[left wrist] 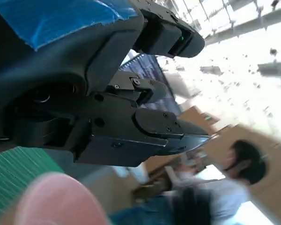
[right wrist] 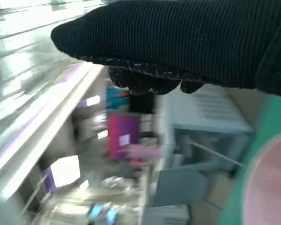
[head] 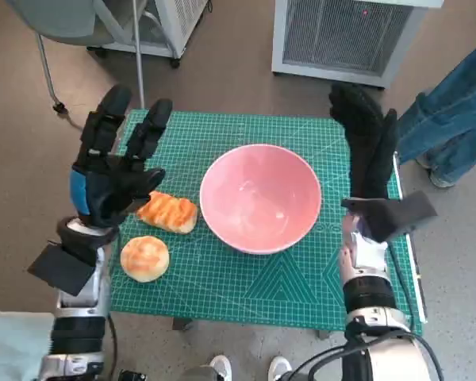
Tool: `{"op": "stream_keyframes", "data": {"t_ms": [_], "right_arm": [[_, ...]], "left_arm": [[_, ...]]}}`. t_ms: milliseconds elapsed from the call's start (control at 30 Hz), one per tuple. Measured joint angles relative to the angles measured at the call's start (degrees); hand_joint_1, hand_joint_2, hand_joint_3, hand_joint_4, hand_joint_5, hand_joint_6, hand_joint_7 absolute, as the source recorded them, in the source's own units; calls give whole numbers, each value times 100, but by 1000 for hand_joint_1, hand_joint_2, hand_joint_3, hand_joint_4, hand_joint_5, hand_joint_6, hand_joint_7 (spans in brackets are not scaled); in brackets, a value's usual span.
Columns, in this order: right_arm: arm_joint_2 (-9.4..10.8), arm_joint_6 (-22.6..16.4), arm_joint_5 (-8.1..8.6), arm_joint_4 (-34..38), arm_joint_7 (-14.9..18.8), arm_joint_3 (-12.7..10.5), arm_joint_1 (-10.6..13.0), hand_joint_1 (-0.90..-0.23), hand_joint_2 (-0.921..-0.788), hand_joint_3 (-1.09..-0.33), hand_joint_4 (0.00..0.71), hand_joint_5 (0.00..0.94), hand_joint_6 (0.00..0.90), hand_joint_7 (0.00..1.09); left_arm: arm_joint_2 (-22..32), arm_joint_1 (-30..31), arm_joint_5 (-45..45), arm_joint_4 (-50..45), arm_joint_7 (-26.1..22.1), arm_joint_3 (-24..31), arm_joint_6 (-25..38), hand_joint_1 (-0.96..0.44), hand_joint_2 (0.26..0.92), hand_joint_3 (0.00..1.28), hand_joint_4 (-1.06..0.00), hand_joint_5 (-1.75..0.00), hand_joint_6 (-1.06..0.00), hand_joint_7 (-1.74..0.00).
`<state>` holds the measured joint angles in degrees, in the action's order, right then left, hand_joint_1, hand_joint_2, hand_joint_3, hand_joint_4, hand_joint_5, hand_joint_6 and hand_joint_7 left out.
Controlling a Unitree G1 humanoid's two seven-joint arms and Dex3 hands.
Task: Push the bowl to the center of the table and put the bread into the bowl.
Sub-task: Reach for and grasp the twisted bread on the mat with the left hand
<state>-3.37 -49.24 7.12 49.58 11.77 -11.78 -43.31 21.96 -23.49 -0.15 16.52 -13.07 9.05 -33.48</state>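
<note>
The wide pink ceramic bowl sat near the green-matted worktop's centre, so the push looked done. Both robot hands, left and right, hovered with fingers apart, holding nothing. Next, the left would need to grasp the glazed oblong bread roll or the round bun near the left edge.

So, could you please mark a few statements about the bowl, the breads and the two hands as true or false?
1. The pink bowl is empty. True.
2. A bread lies inside the bowl. False: the long bread and the round bread both lie on the green mat, on the left hand's side of the bowl.
3. The left hand holds the long bread. False: its fingers are spread and hold nothing; it is beside that bread.
4. The right hand is by the bowl's other side, holding nothing. True.
5. The bowl is tipped on its side. False: it stands upright.
</note>
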Motion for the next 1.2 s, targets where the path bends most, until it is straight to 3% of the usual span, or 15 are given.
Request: {"op": "stream_keyframes", "data": {"t_ms": [233, 500, 767, 967, 1200], "right_arm": [[-81, 48, 223, -1700, 351, 306, 686, -633, -921, -778, 255, 0, 4, 715], [-114, 296, 411, -2515, 482, 477, 1044, -615, -921, -780, 255, 0, -1, 751], [-115, 410, 390, -2730, 492, 563, 1132, -607, -921, -777, 259, 2, -1, 756], [-114, 411, 325, -2733, 489, 598, 1162, -605, -921, -773, 262, 4, -1, 753], [-114, 406, 198, -2729, 481, 622, 1188, -606, -921, -770, 275, 11, -1, 749]], "left_arm": [[1467, -372, 1014, 484, -335, -52, -49, -332, 920, 61, -379, -2, -296, -270], [2418, -837, 1661, 701, -718, -393, 89, -342, 883, 12, -348, 0, -324, -272], [2714, -896, 2475, 576, -996, -989, 413, -199, 808, 1, -246, 0, -317, -141], [2733, -928, 3009, 428, -1251, -1450, 770, -159, 791, 0, -189, 0, -290, -87], [2725, -1100, 3677, 478, -1216, -1899, 893, -167, 788, 1, -182, -2, -295, -66]]}}
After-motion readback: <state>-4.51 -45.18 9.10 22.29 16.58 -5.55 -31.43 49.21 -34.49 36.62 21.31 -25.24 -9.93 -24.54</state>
